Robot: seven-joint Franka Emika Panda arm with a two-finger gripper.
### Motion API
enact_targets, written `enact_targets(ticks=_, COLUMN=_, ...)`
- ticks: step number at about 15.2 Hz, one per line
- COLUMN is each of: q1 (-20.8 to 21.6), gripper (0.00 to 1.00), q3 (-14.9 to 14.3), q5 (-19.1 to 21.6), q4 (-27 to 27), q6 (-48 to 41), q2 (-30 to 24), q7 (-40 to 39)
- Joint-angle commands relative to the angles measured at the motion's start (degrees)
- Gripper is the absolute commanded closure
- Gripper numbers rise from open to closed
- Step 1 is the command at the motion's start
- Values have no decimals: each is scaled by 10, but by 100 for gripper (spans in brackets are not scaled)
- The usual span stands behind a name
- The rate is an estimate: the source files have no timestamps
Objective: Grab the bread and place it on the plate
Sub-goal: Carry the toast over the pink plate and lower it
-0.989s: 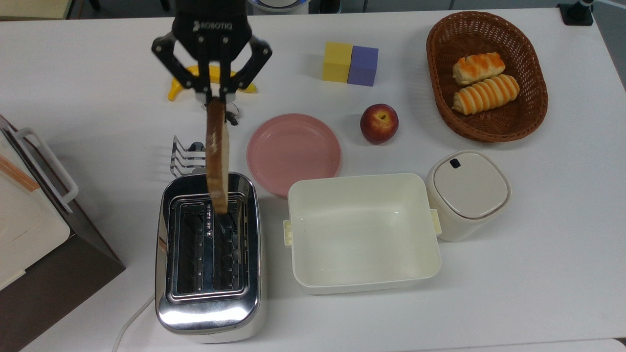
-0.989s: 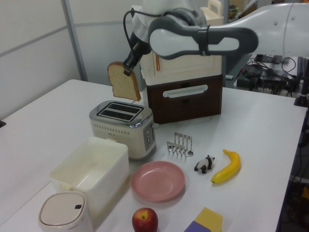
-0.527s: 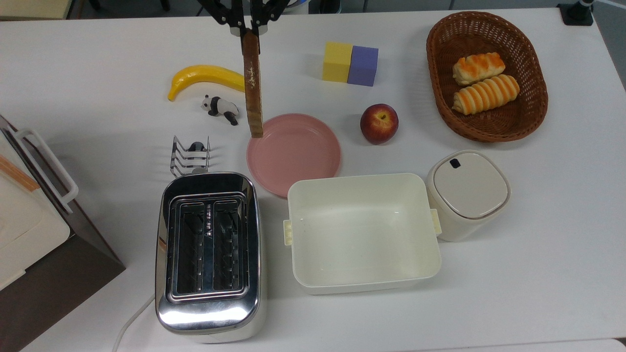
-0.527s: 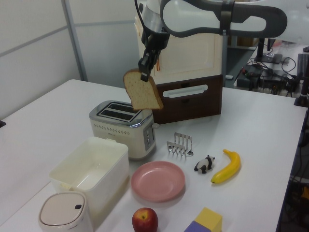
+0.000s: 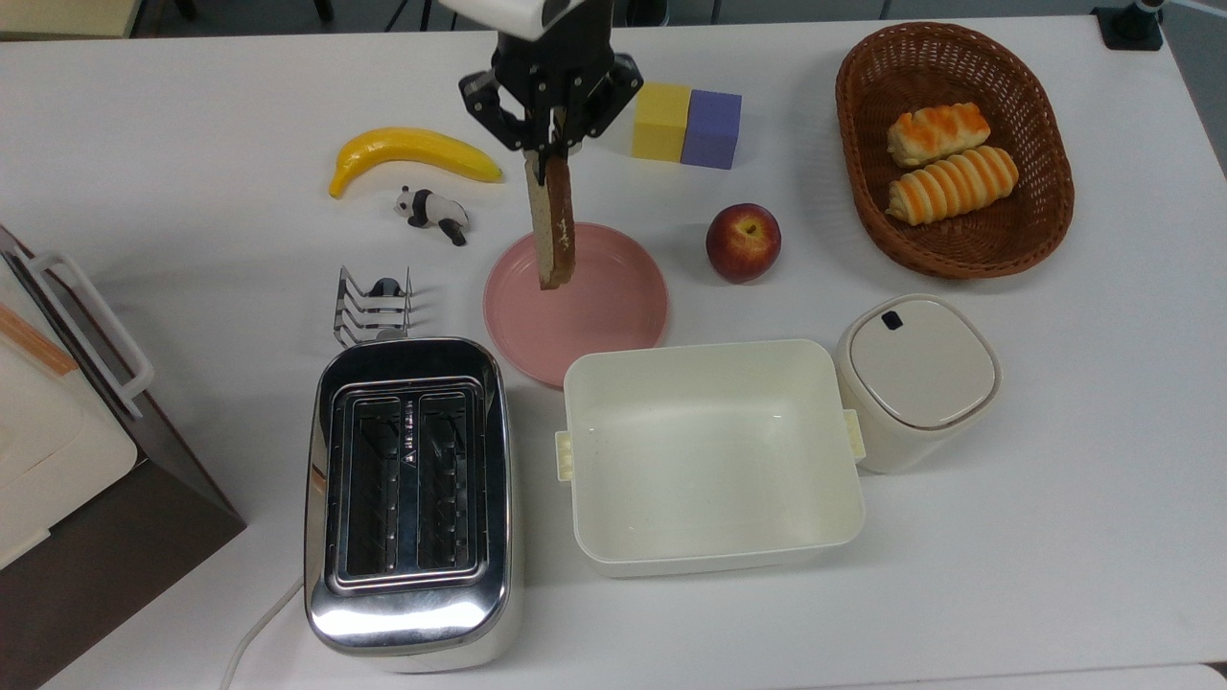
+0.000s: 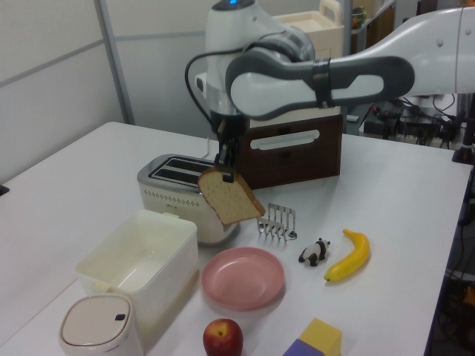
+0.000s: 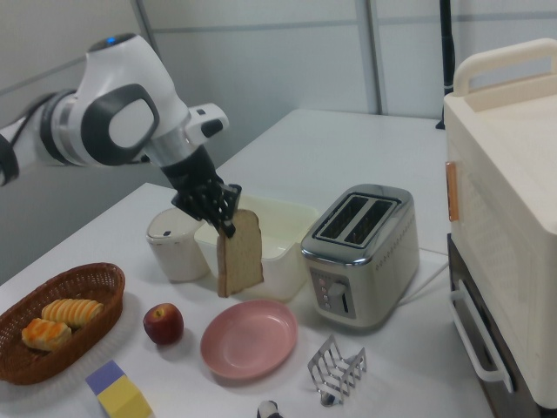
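Note:
A tan slice of bread (image 5: 555, 225) (image 6: 231, 197) (image 7: 240, 252) with a brown crust hangs on edge, held by its top corner in my gripper (image 5: 549, 158) (image 6: 225, 172) (image 7: 225, 228), which is shut on it. The slice is in the air above the round pink plate (image 5: 613, 316) (image 6: 256, 285) (image 7: 261, 344), over the side of the plate nearest the top view's upper left. Bread and plate are apart. The plate lies flat on the white table with nothing on it.
Chrome toaster (image 5: 410, 498) and wire toast rack (image 5: 369, 305) stand at the top view's left of the plate. A cream tub (image 5: 709, 455) and lidded canister (image 5: 915, 379) sit below it. Apple (image 5: 743, 241), banana (image 5: 412, 158), toy panda (image 5: 431, 211), two foam blocks (image 5: 685, 125) and a basket of rolls (image 5: 949, 149) lie around.
The gripper carried the bread from above the toaster, swung across toward the plate, and has come down; the slice now hangs lower, over the plate's edge.

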Motion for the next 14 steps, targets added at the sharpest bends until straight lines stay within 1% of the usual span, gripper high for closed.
enact_targets(ticks=1, q1=2, gripper=100, q3=-3, q5=-30, q4=-24, q6=9, q2=7, q7=-11)
enact_targets(ticks=3, q1=3, gripper=100, q3=-3, q5=-39, q4=-32, q6=7, q2=7, q7=-13)
enact_targets(ticks=4, q1=4, gripper=100, q3=-3, q5=-54, q4=-37, q6=7, q2=8, q7=-12)
enact_targets(ticks=6, q1=14, gripper=100, q3=-3, q5=-65, q4=-40, q6=8, q2=19, q7=-12)
enact_targets(ticks=7, q1=16, gripper=100, q3=-3, q5=-82, q4=-41, q6=9, q2=21, q7=-12)
enact_targets(ticks=8, q1=16, gripper=100, q3=-3, q5=-91, q4=-41, q6=10, q2=24, q7=-12)
enact_targets(ticks=11, q1=23, gripper=100, q3=-3, q5=-99, q4=-39, q6=11, q2=31, q7=-11)
enact_targets(ticks=14, q1=34, gripper=100, q3=-3, q5=-119, q4=-40, q6=18, q2=42, q7=-7)
